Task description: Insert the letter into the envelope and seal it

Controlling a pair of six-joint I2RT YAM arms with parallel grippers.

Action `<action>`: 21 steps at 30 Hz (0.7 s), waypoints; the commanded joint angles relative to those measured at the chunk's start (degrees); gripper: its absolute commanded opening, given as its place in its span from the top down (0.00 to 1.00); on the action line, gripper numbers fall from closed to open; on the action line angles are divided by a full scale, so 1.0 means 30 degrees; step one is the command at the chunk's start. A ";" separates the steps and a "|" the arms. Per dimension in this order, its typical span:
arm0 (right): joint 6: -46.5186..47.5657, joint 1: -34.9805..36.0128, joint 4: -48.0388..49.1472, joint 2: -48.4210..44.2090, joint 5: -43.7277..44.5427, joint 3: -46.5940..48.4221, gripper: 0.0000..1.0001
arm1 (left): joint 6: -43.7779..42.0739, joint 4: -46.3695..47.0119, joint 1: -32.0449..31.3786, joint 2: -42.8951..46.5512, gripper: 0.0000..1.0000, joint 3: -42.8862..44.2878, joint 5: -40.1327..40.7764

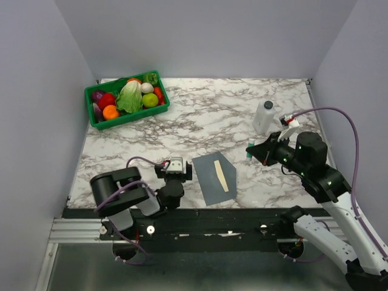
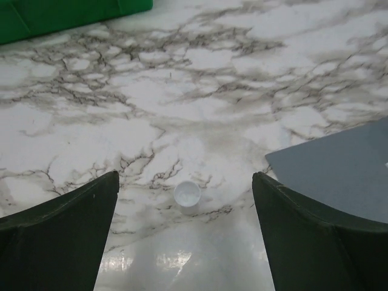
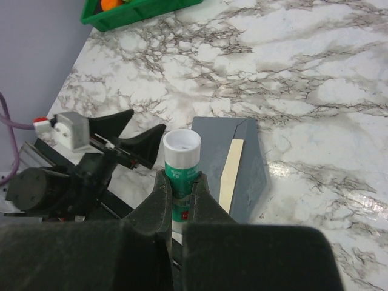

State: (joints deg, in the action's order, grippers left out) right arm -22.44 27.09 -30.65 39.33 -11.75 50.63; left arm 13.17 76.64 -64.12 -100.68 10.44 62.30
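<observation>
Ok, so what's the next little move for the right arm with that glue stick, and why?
Probably carry the right gripper left and down to the envelope, at its flap. Its glue stick is uncapped, the white cap lies on the table at the open left gripper, and only a cream strip of the letter shows.

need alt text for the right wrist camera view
The right pincer grips an upright green-and-white glue stick, its cap off. Beyond it on the marble table lies the grey envelope with a cream strip of the letter showing; the left pincer stands open nearby.
</observation>
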 commanded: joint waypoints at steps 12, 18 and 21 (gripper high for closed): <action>-0.0024 -0.0007 -0.0125 -0.0953 0.0373 -0.0996 0.99 | 0.8535 -2.8973 0.2533 1.5393 0.01 1.0025 -0.7995; 0.1472 -0.0007 0.1192 -0.0426 -0.4429 -0.1086 0.99 | 0.5394 -2.6490 0.2623 1.6423 0.01 1.0846 -2.0434; 0.1764 0.0022 0.1692 0.0072 -0.5721 -0.0999 0.99 | 0.7120 -2.6659 0.2622 1.5927 0.01 1.1812 -2.0767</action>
State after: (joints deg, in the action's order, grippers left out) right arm -19.99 27.05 -29.21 38.37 -19.75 47.92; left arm 32.84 -3.29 -56.29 -52.90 41.50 17.52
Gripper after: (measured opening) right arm 0.070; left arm 0.988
